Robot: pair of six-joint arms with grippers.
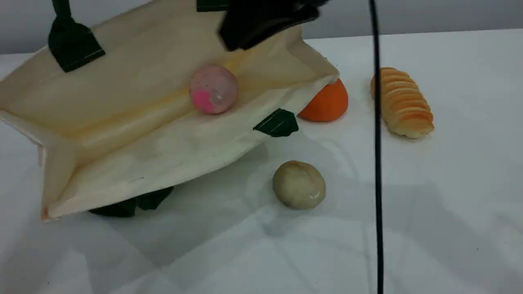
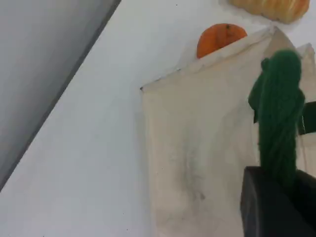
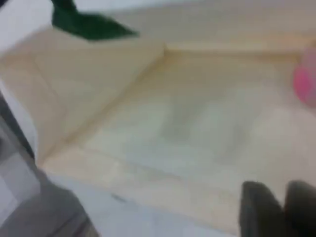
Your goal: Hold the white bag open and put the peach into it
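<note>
Above the white bag [image 1: 135, 122], the right arm's gripper [image 1: 265, 20] is a blocky matte-black shape. A thin black cable [image 1: 378, 163] hangs right of the bag. Both wrist views show dark fingertips [image 3: 261, 210].

Peach inside the open bag

The big cream white bag [image 1: 135, 134] with dark green tabs is tipped up, mouth wide open. The round pink peach [image 1: 213, 89] sits inside, maybe resting in the fold.

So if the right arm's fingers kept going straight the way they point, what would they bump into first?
Most likely the white bag. In the right wrist view the right gripper points into the open bag, at its bare cream inside. The peach sits off to the side. The picture is blurry, so depth is uncertain.
</note>
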